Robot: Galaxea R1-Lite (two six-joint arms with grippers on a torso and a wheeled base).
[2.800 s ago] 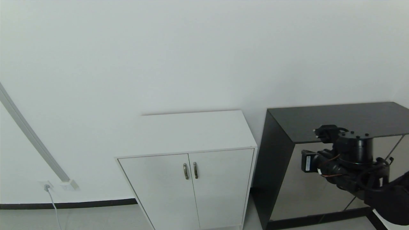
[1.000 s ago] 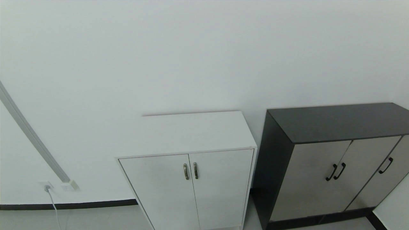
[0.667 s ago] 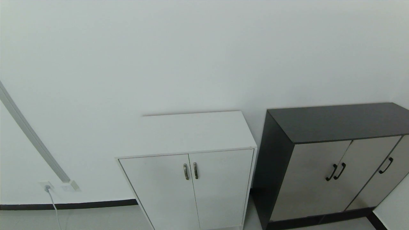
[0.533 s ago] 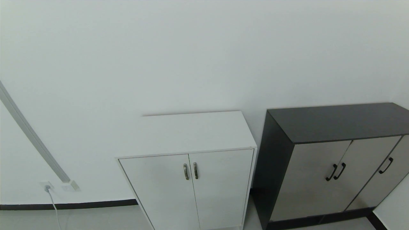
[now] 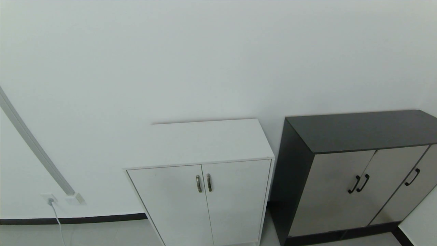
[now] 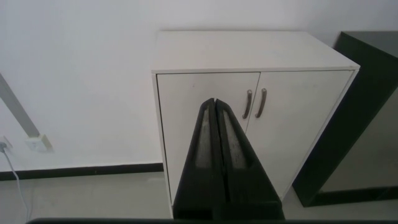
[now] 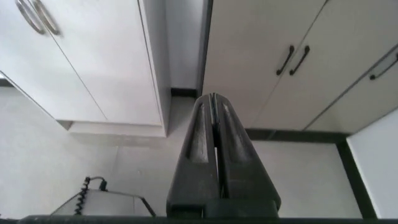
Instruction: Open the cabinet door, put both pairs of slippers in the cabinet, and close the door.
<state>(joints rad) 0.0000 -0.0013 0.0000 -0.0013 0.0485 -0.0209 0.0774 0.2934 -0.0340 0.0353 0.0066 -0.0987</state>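
Observation:
A white two-door cabinet (image 5: 201, 177) stands against the wall with both doors shut, its two metal handles (image 5: 203, 182) side by side at the middle. In the left wrist view my left gripper (image 6: 215, 103) is shut with nothing in it, held off in front of the white cabinet (image 6: 249, 81). My right gripper (image 7: 213, 97) is also shut and empty, low down before the gap between the white cabinet (image 7: 93, 56) and the dark cabinet (image 7: 280, 56).
A black-framed cabinet (image 5: 355, 171) with grey doors and black handles (image 5: 360, 183) stands right of the white one. A wall socket with a cable (image 5: 51, 201) sits at the lower left, under a slanting grey conduit (image 5: 34, 147). Light floor (image 7: 112, 162) lies in front.
The right arm, which stood in front of the dark cabinet 2.8 s ago, has dropped out of the head view. Nothing in the head view has changed in the last second.

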